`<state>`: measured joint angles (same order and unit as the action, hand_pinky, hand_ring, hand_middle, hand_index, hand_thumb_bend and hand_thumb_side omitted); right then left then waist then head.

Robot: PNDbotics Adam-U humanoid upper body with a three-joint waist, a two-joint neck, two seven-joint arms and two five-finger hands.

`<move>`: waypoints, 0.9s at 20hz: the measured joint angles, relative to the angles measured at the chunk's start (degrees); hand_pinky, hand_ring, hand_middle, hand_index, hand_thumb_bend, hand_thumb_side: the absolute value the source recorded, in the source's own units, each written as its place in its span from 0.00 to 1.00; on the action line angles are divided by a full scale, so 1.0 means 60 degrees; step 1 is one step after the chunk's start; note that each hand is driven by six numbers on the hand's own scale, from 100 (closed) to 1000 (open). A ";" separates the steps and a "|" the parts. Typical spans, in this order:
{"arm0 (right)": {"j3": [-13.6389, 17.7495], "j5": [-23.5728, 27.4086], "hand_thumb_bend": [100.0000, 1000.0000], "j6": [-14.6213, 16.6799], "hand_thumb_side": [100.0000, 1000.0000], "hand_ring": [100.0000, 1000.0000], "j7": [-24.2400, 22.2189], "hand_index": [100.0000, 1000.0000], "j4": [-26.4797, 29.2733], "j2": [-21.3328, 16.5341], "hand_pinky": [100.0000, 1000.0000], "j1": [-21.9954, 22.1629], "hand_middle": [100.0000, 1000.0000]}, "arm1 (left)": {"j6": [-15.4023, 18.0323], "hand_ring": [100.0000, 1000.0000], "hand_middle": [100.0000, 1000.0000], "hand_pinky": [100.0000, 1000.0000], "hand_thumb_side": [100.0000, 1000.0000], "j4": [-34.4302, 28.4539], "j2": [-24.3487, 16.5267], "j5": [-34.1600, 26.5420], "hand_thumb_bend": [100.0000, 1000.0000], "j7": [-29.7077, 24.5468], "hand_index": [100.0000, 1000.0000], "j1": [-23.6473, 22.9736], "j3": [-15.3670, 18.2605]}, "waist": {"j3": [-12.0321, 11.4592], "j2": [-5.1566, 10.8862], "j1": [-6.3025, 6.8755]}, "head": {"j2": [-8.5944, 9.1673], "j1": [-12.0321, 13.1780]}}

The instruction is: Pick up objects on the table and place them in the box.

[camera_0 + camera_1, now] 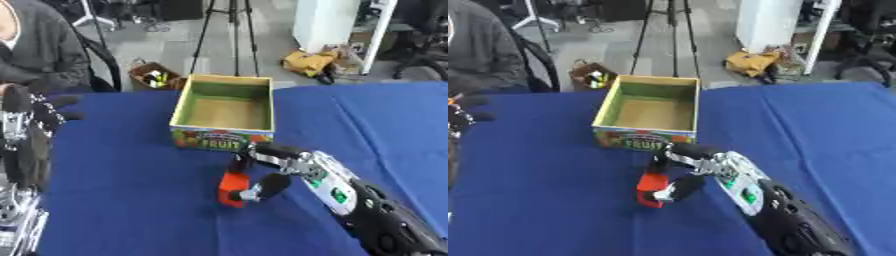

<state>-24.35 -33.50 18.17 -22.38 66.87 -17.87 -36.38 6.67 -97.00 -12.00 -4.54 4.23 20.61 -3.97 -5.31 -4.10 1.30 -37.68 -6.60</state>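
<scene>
Blue table [131,200] bears box [262,95], red object [232,185].

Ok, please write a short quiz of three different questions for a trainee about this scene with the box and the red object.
1. True or false: the box holds several objects.
2. Which hand has its fingers round the red object? A) left B) right
3. Fill in: the red object is on the ___ cloth, in front of the box.

Key: 1 false, it looks empty. 2 B, the right hand; the left hand is idle at the left edge. 3 blue.
</scene>
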 measured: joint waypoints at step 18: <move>-0.0010 -0.0543 0.49 -0.0184 0.69 0.64 0.0470 0.81 0.0045 -0.0004 0.61 0.0023 0.64 | 0.0001 0.71 0.75 0.60 0.96 0.0006 0.0004 0.0000 0.49 -0.0001 0.85 0.0000 0.0000 | 0.0074 -0.0002 -0.0015 | 0.0000 0.0007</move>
<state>-24.41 -36.75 17.06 -19.56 67.14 -17.89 -36.25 6.67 -96.97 -11.98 -4.54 4.22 20.61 -3.98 -4.87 -4.11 1.21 -37.68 -6.56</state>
